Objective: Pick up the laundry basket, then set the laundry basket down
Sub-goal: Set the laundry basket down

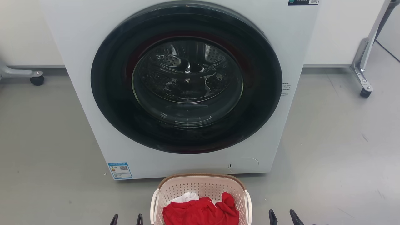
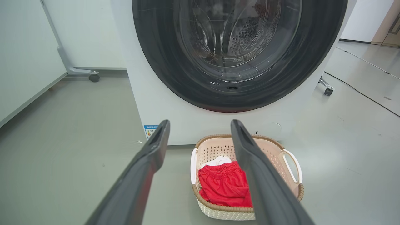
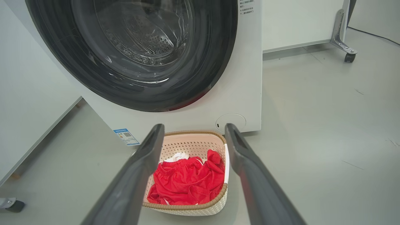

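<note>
The laundry basket (image 1: pixel 203 187), pale pink with perforated walls, a brown braided rim and white side handles, stands on the floor right in front of the washing machine. It holds red and white cloth. My left gripper (image 1: pixel 126 219) is open just left of the basket, and my right gripper (image 1: pixel 282 217) is open a little to its right; neither touches it. The left wrist view looks down on the basket (image 2: pixel 278 156) past my open left gripper (image 2: pixel 200 125). The right wrist view frames the basket (image 3: pixel 193 142) between the open fingers of my right gripper (image 3: pixel 194 128).
A white front-loading washing machine (image 1: pixel 78 47) with a large dark round door (image 1: pixel 187 78), shut, rises directly behind the basket. Wheeled metal frame legs (image 1: pixel 364 87) stand at the far right and another (image 1: pixel 34 76) at the far left. Grey floor spreads to both sides.
</note>
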Tool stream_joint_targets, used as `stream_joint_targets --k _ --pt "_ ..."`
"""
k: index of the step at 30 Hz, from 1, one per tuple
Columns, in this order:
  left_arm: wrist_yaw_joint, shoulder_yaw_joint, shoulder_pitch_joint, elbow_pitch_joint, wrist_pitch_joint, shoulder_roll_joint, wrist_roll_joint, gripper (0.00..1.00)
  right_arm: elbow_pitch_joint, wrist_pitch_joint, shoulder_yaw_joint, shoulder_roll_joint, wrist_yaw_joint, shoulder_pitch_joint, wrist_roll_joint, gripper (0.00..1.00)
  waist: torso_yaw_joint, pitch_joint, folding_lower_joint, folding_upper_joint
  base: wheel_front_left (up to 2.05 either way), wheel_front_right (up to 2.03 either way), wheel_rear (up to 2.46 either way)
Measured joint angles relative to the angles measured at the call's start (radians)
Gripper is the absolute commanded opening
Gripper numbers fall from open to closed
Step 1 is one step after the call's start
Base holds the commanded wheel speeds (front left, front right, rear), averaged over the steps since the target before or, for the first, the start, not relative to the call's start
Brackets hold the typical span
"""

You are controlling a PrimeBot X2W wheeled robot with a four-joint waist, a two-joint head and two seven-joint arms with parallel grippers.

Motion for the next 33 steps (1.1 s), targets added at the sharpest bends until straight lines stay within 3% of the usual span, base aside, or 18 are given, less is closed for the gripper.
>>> stream_joint_targets --k 13,33 --pt "0.000 0.054 0.052 -0.102 0.000 -0.026 0.089 1.00 -0.134 0.000 -0.086 0.027 0.000 0.093 -0.128 1.00 -0.008 0.001 0.0000 0.0000 0.00 0.00 0.00" --pt "0.000 0.077 0.059 -0.141 0.000 -0.044 0.146 1.00 -0.205 0.000 -0.135 0.042 0.000 0.122 -0.210 1.00 -0.011 0.012 0.0000 0.0000 0.00 0.00 0.00"
